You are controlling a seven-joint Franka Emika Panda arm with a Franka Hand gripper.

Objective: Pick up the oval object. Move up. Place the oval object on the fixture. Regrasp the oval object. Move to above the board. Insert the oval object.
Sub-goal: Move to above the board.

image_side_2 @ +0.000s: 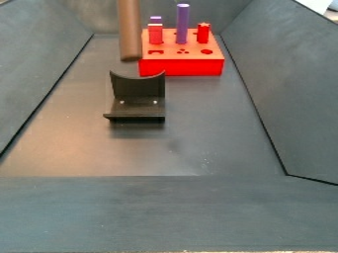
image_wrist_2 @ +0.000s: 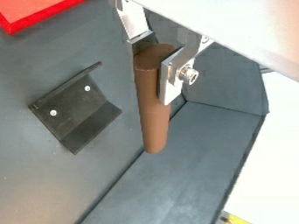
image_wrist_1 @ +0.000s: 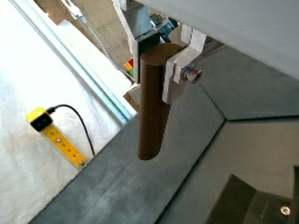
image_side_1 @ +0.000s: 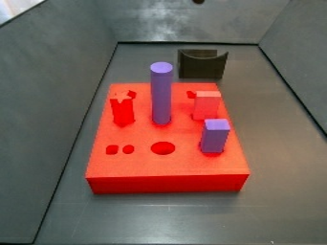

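The hand (image_wrist_2: 158, 66) grips the oval object (image_wrist_2: 151, 101) at its upper end, the peg hanging upright above the floor, apparently clear of the fixture (image_side_2: 136, 98) and the board (image_side_1: 163, 134).

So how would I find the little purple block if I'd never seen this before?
Find the big red board in the grey tray. The purple block stands near one front corner, beside the oval hole. It is short and square, unlike the tall round purple cylinder. The gripper holds a brown peg elsewhere.
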